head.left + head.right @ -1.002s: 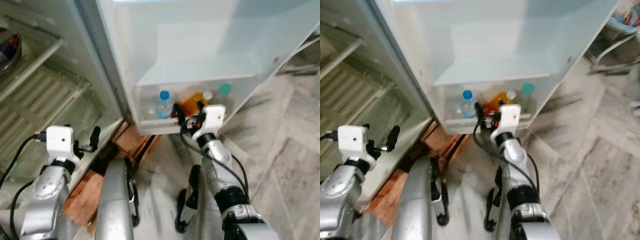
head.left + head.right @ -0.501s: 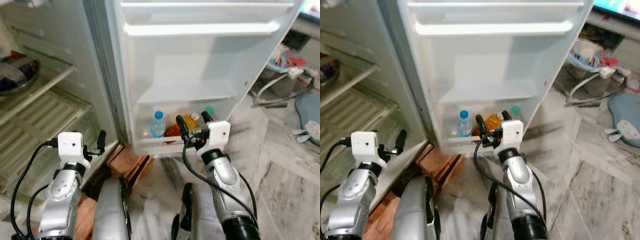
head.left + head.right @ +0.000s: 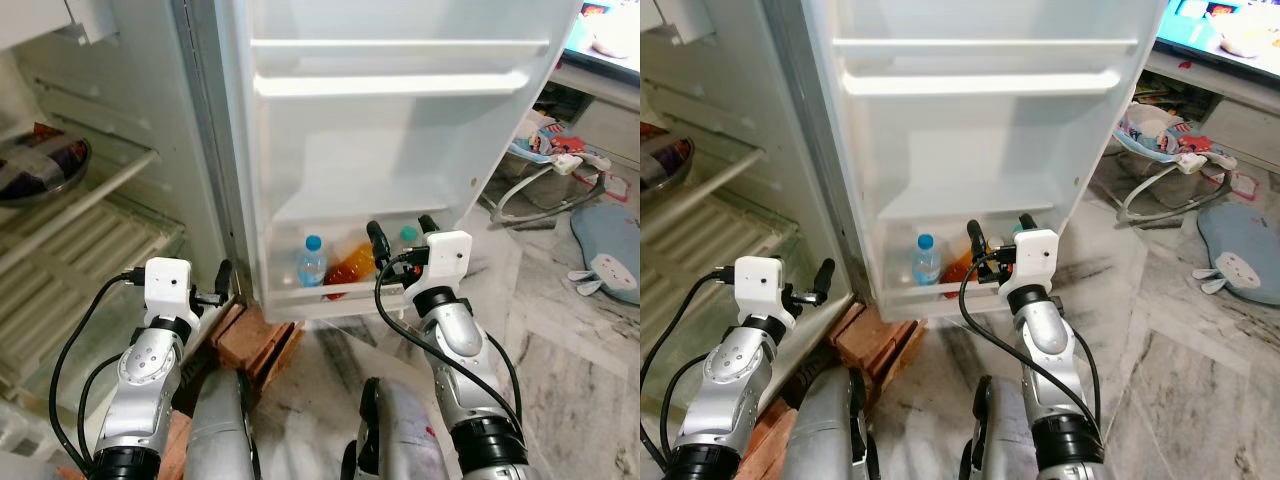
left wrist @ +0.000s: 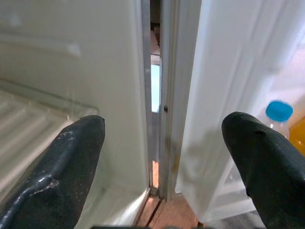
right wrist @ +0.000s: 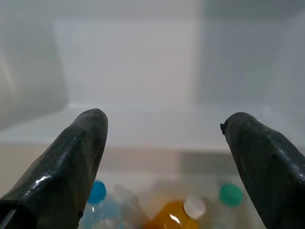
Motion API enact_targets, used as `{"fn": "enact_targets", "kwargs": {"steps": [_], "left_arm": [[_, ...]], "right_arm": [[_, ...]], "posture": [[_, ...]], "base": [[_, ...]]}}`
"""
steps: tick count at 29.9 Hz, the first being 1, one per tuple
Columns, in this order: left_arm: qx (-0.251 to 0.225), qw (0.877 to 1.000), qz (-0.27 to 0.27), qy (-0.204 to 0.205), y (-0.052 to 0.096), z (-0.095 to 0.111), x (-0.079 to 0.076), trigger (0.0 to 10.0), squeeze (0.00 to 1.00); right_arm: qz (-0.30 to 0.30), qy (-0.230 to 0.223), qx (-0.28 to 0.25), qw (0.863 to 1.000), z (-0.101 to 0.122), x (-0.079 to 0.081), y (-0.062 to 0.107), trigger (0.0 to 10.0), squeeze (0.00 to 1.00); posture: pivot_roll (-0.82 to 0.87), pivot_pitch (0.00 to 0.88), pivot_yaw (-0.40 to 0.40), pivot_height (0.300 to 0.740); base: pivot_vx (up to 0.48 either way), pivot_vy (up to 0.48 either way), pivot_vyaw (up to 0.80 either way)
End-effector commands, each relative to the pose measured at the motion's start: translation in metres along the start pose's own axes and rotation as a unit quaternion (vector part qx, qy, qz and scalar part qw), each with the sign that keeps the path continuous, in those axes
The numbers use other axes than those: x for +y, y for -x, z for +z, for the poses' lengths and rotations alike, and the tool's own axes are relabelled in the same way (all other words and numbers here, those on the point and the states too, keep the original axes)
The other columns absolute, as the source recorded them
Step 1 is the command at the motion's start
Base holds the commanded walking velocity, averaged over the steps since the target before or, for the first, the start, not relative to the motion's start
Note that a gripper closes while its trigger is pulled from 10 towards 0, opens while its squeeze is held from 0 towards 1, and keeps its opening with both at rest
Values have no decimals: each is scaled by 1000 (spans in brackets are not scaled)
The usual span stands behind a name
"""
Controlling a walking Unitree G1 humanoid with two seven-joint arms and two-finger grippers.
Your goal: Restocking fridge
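The fridge door (image 3: 400, 130) stands open before the robot, and the drinks sit in its lowest door bin (image 3: 330, 297): a clear water bottle (image 3: 311, 262) with a blue cap on the left, an orange juice bottle (image 3: 349, 271) leaning beside it, and a green-capped bottle (image 3: 408, 236) further right, partly hidden behind the right arm. The door shelves above the bin are bare.

The right gripper (image 3: 397, 233) hovers just in front of the bin with its jaws released and spread wide, holding nothing; in the right wrist view its fingers (image 5: 66, 162) frame the bottle caps from above and behind. The left gripper (image 3: 221, 283) is near the hinge edge of the fridge body, also released and empty, looking into the gap between door and cabinet (image 4: 155, 105). A dark bowl (image 3: 40, 165) rests on an inner shelf (image 3: 90, 200) at the left.

The bottles look already placed, so the step is probably to clear the right arm from the bin (or check the arrangement). To do that well, the jaws should lift clear of the bin's front lip, since the leaning juice bottle could topple if nudged. The left arm should stay out of the hinge gap when the door swings.
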State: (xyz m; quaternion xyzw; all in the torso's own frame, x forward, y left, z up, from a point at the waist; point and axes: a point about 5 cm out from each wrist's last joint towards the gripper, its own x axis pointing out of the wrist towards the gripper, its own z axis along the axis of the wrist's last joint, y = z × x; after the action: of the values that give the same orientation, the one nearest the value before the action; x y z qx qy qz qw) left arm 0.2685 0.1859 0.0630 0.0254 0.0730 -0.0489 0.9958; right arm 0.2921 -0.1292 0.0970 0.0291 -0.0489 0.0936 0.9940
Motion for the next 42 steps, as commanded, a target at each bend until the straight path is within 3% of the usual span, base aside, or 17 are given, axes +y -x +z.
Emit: {"fn": "enact_targets", "kwargs": {"steps": [1,3,5,10,14,21,27,32,39,42], "left_arm": [[5,1000,-11,17,-2,-2,0,10000,0],[30,997,-37,55,-2,-8,-1,10000,0],[32,997,-46,60,-2,-9,-2,10000,0],[36,998,-17,48,0,-15,3,10000,0],[19,1000,16,-7,-1,-14,11,10000,0],[31,999,32,7,3,-15,13,10000,0],[25,999,29,-9,0,-14,10,10000,0],[21,999,33,-18,-2,-8,12,10000,0],[22,999,40,-15,-3,-6,12,10000,0],[23,999,37,-17,-2,-7,10,10000,0]], "right_arm": [[-7,0,5,1000,0,-1,-1,10000,0],[-8,-2,11,1000,-2,0,-1,10000,0],[-9,-4,12,1000,-2,0,-1,10000,0],[-24,-13,36,999,-12,-5,2,10000,0],[-31,-10,46,998,-17,-8,6,10000,0],[-40,-15,57,997,-20,-8,13,10000,0],[-40,-17,69,997,-23,-5,11,10000,0],[-5,10,64,998,-21,7,7,10000,0],[-1,-14,73,997,-22,6,7,10000,0],[-19,-1,32,999,-9,2,5,10000,0]], "posture": [[129,0,-37,691],[132,0,-34,706],[132,0,-34,711],[138,0,-36,740],[140,0,-35,740],[133,0,-23,740],[122,0,-8,740],[115,0,2,740],[124,0,0,740],[129,0,-2,740]], "base": [[0,0,0],[0,0,0],[0,0,0],[0,0,0],[0,0,0],[0,0,0],[0,0,0],[-49,0,0],[-289,-179,0],[-175,-271,0]]}}
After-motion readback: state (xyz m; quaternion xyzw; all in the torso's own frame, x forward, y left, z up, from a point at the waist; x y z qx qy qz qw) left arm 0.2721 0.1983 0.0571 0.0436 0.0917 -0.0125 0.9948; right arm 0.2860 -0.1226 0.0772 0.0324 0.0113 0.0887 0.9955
